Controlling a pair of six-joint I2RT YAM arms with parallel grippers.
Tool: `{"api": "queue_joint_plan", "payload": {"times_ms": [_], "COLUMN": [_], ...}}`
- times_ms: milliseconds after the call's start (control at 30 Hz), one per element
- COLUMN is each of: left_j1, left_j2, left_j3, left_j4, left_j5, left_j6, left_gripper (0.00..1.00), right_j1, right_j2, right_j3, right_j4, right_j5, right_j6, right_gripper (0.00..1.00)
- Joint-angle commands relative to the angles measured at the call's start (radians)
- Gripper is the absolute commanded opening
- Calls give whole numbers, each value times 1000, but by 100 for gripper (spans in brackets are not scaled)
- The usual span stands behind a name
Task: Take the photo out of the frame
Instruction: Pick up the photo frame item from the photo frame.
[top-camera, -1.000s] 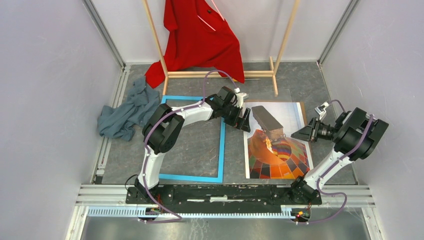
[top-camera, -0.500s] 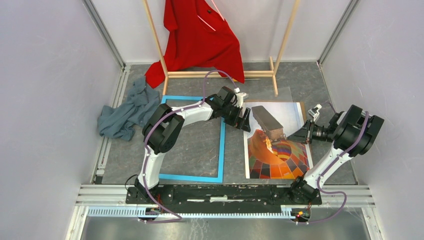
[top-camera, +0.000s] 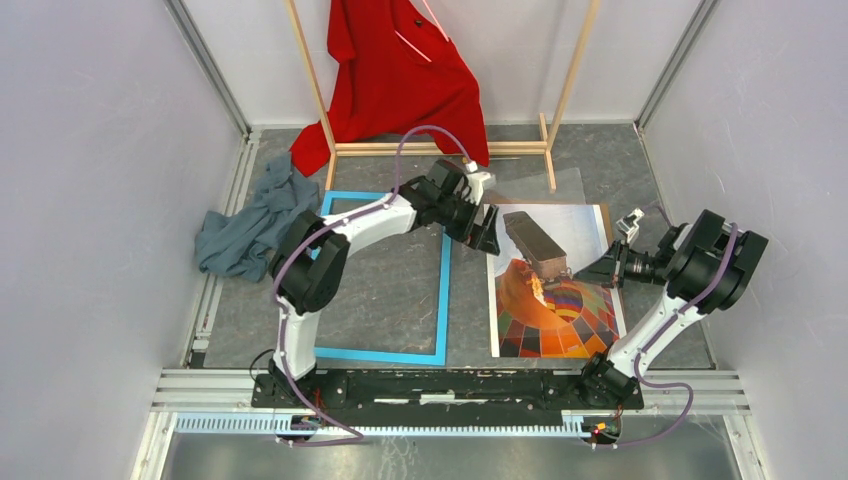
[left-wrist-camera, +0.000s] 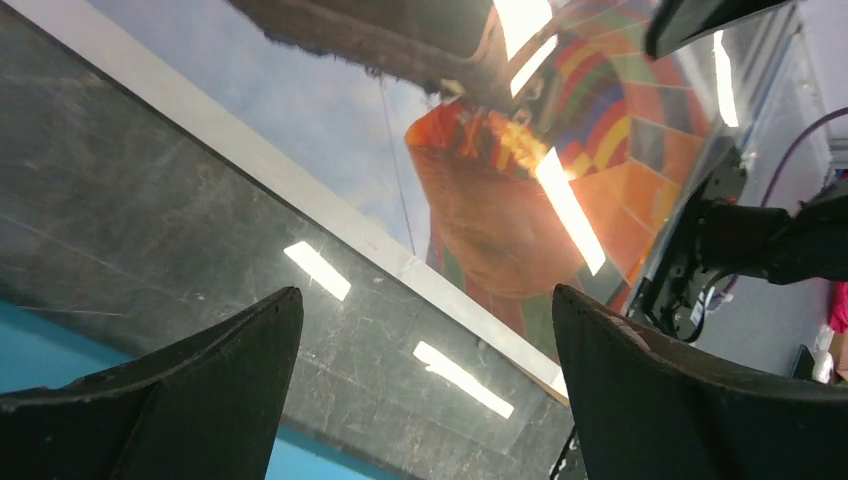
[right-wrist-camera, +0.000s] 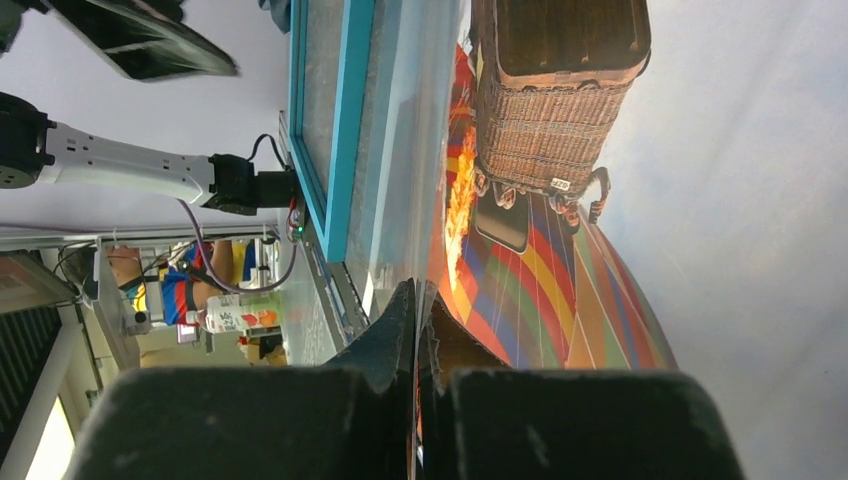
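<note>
The photo (top-camera: 555, 290), an orange-red balloon with a brown basket, lies flat at the right, outside the frame. The light blue frame (top-camera: 444, 290) lies flat to its left with grey table showing through it. A clear pane (top-camera: 577, 188) covers the photo. My right gripper (top-camera: 606, 268) is at the photo's right edge. In the right wrist view it (right-wrist-camera: 420, 300) is shut on the thin edge of the clear pane (right-wrist-camera: 400, 150), with the photo (right-wrist-camera: 600, 250) beside it. My left gripper (top-camera: 484, 230) is open and empty above the photo's left edge (left-wrist-camera: 480, 170).
A red garment (top-camera: 400, 70) hangs on a wooden rack (top-camera: 570, 90) at the back. A blue-grey cloth (top-camera: 250, 225) lies bunched at the left wall. A brown board edge (top-camera: 607, 225) shows under the photo. Side walls stand close on both sides.
My right gripper closed at the photo's right edge. My left gripper rose slightly. The photo and frame have not moved.
</note>
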Motion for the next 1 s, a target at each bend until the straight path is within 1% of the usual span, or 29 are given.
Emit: {"api": "queue_joint_plan", "payload": {"times_ms": [0, 100, 267, 467, 600, 733, 967], "left_j1": [64, 121, 208, 318, 384, 406, 406], "left_j2": [-123, -145, -199, -308, -370, -396, -387], "left_j3": [77, 78, 48, -49, -122, -185, -199], "left_j4": [-47, -93, -174, -210, -214, -181, -164], "left_j5": [64, 110, 117, 126, 135, 120, 114], "left_j6": [109, 145, 242, 317, 335, 333, 330], "left_gripper": [100, 100, 100, 100, 100, 100, 100], "right_j1": [2, 2, 2, 22, 72, 119, 155], "right_j2": [-56, -86, -145, -204, -245, -283, -308], "right_j3": [1, 14, 55, 91, 93, 102, 166], "right_j4": [-10, -11, -10, -11, -11, -10, -10], "right_j5": [-55, -76, -112, -144, -152, -168, -217], "right_j6": [23, 50, 110, 164, 190, 225, 297], "right_gripper": [0, 0, 0, 0, 0, 0, 0]}}
